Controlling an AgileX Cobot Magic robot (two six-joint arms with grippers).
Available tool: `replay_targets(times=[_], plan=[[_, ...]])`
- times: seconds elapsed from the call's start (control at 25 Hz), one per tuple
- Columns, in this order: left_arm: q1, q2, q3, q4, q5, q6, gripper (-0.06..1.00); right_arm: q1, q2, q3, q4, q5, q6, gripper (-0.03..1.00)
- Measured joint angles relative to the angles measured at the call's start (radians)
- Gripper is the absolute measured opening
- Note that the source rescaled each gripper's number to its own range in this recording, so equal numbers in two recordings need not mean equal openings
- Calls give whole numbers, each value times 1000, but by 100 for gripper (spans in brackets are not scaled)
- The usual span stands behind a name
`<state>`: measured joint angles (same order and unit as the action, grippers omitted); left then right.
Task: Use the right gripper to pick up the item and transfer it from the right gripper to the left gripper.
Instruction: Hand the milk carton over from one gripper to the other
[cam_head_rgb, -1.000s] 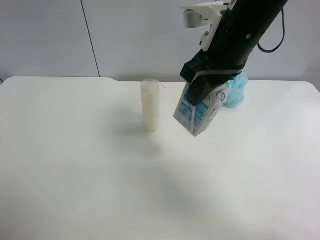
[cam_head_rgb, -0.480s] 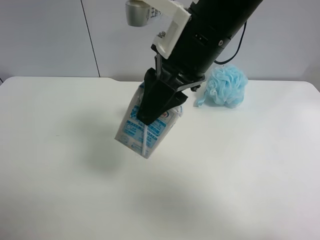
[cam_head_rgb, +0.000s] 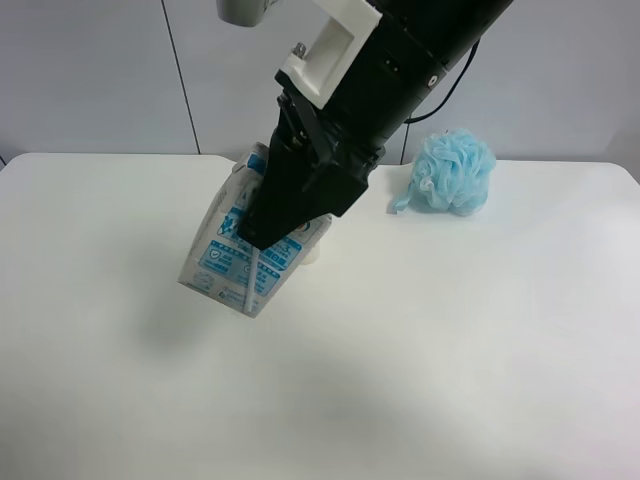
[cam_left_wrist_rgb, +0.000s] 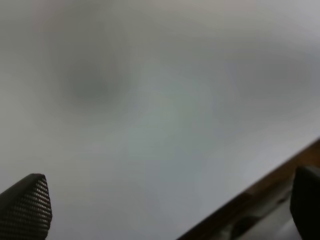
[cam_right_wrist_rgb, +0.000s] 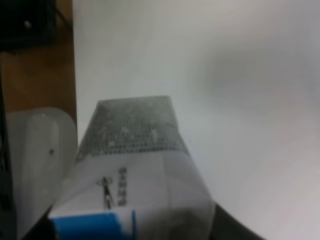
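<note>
We saw right claw (cam_head_rgb: 262, 225) clamped on carton (cam_head_rgb: 232, 268), off table (cam_head_rgb: 480, 380); it'd swung from by sponge (cam_head_rgb: 455, 172) to frame ctr-left. Meanwhile left claw (cam_left_wrist_rgb: 167, 205) gaped wide, empty, so handover wasn't done yet.

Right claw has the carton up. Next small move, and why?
Probably bring the left claw in toward the carton. The right claw holds it tilted above the table, while the left claw is open with only table between its fingers and out of the high view, so no handover is possible yet.
</note>
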<state>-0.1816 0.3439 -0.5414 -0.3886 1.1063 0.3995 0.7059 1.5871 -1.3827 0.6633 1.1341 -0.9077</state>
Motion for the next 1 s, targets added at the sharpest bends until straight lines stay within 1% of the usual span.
replay_targets(times=[0.08, 0.12, 0.32, 0.52, 0.6, 0.64, 0.72, 1.0], plan=[[-31, 42, 0, -48, -9, 36, 92, 0, 0, 0, 0, 11, -14, 1], [-31, 42, 0, -48, -9, 36, 92, 0, 0, 0, 0, 19, -26, 1], [-122, 129, 0, -152, -35, 121, 92, 0, 0, 0, 0, 28, -46, 1], [-192, 232, 0, -186, -86, 193, 92, 0, 0, 0, 9, 47, -67, 1], [-215, 281, -1, -207, -107, 219, 92, 0, 0, 0, 32, 58, -88, 1], [-225, 309, -4, -221, -112, 235, 92, 0, 0, 0, 61, 65, -104, 1], [-235, 365, -25, -253, -121, 278, 92, 0, 0, 0, 82, 74, -112, 1], [-238, 510, -138, -369, -130, 402, 92, 0, 0, 0, 88, 77, -124, 1]])
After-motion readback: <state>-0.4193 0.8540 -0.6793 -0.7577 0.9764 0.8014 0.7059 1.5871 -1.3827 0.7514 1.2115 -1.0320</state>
